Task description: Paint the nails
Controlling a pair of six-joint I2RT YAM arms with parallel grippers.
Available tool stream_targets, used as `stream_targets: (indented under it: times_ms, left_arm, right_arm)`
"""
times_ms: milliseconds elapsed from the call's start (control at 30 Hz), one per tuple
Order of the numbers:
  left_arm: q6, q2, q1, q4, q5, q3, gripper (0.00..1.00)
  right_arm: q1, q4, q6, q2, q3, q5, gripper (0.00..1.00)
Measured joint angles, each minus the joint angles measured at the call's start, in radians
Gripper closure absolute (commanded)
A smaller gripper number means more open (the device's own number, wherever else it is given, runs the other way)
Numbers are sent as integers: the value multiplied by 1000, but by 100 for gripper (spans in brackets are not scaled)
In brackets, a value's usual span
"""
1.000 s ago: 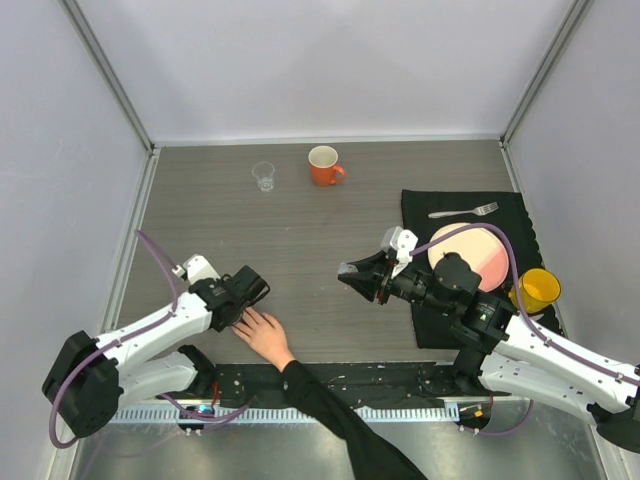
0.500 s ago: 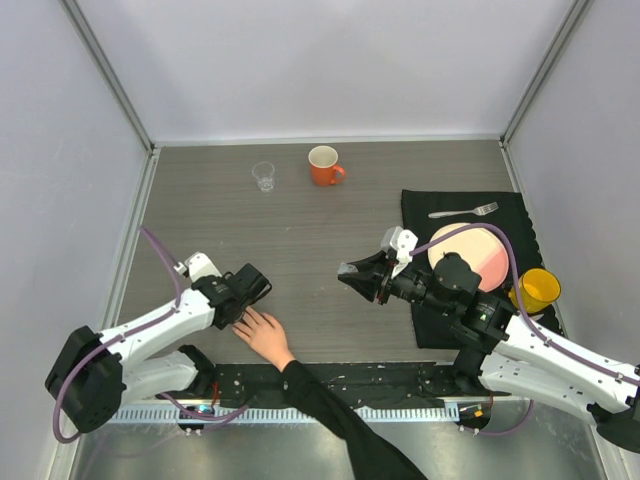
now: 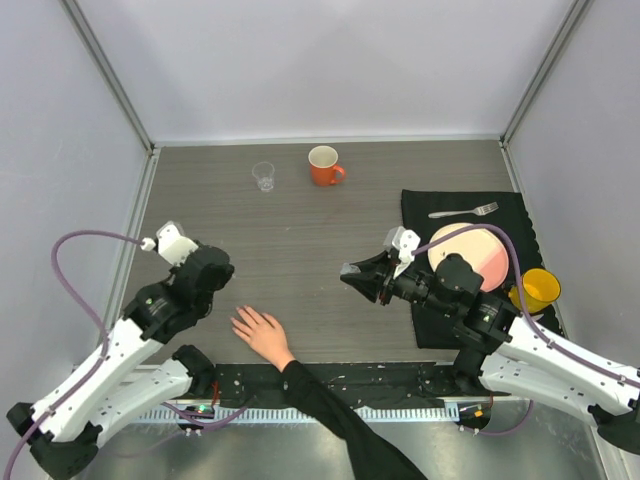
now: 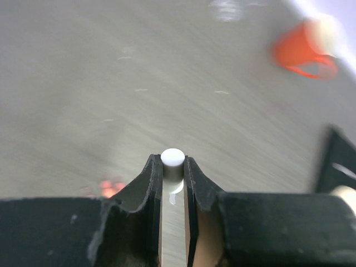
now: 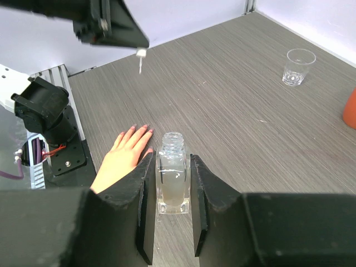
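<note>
A bare hand (image 3: 262, 335) with a black sleeve lies flat at the table's near edge, fingers spread toward the left. Its nails (image 5: 134, 130) look pinkish in the right wrist view. My left gripper (image 3: 208, 280) is raised to the left of the hand, apart from it. It is shut on the white brush cap (image 4: 172, 158), and the brush (image 5: 141, 60) hangs down from it. My right gripper (image 3: 350, 276) is shut on a small clear open bottle (image 5: 171, 178) that it holds up in the air to the right of the hand.
An orange mug (image 3: 323, 165) and a clear plastic cup (image 3: 263, 176) stand at the back. On the right, a black mat (image 3: 425, 215) holds a pink plate (image 3: 475, 255) and a fork (image 3: 463, 211); a yellow cup (image 3: 537, 290) sits by its edge.
My left gripper has lifted off the hand's fingertips and moved up with the brush cap. The hand and my right arm have stayed still.
</note>
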Motion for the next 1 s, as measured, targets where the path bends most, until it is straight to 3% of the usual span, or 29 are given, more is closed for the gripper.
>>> stream_targets:
  times_ms: [200, 367, 500, 800, 1000]
  left_arm:
    - [313, -32, 1, 237, 253, 148, 100]
    - [489, 108, 3, 367, 571, 359, 99]
    - [561, 207, -8, 426, 764, 441, 99]
    - [648, 280, -44, 489, 961, 444, 100]
    - [638, 267, -87, 663, 1022, 381, 100]
  right_arm:
    - [0, -45, 10, -50, 13, 10, 99]
    - [0, -68, 11, -64, 31, 9, 99]
    - [0, -82, 11, -64, 40, 4, 99]
    - [0, -101, 11, -63, 44, 3, 99]
    - [0, -93, 11, -64, 48, -2, 99]
